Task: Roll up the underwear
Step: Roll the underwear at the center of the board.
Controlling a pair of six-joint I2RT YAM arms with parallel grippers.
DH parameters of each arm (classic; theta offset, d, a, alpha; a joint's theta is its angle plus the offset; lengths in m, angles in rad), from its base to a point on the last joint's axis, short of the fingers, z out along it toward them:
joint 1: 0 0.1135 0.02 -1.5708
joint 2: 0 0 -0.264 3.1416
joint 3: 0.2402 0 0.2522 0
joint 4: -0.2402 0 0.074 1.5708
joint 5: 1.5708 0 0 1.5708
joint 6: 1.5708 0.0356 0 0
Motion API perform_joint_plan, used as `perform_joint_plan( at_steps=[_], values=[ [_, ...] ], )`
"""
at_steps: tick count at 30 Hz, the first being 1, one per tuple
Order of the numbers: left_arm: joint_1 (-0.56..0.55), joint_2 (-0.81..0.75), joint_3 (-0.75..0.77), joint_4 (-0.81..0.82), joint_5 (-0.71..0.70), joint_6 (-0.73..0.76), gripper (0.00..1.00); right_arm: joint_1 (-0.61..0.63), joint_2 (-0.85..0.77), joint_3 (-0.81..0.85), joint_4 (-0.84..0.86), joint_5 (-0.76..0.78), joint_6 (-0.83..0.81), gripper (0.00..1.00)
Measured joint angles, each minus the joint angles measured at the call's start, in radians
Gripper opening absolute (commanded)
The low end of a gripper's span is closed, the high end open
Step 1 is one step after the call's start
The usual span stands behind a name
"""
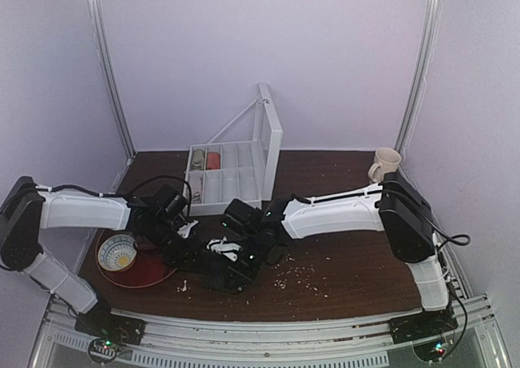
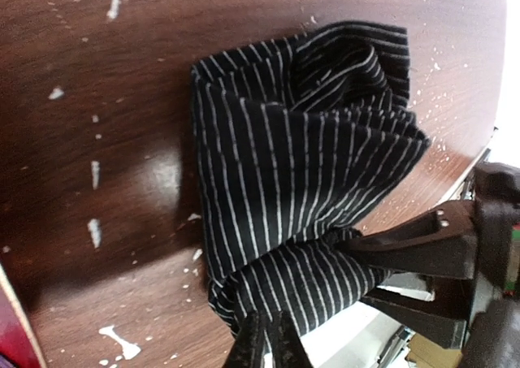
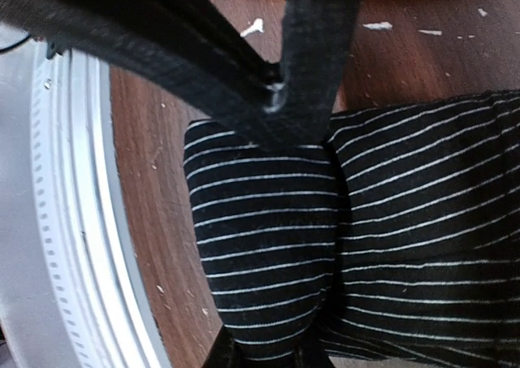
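The left end effector (image 2: 268, 345) and right end effector (image 3: 268, 353) are each pinching the bunched underwear (image 2: 301, 173), nearly closed. Thin folds are risking slipping free, unrolling the bundle.

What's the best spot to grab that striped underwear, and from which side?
Probably a bunched fold at the edge of the underwear, from above: it lies crumpled on the table, so raised folds offer something to pinch. The left gripper and right gripper each pinch one.
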Motion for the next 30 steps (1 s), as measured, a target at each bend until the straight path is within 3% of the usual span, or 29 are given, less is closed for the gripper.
perform_joint_plan(
  at_steps=[13,30],
  values=[
    [0.001,-0.100,-0.021,-0.013,-0.026,-0.011,0.07,-0.094,0.148,0.167,-0.114,-0.320,0.116,0.00],
    [-0.080,-0.162,-0.042,-0.001,-0.067,-0.045,0.07,-0.124,0.193,0.196,-0.112,-0.452,0.301,0.00]
  ],
)
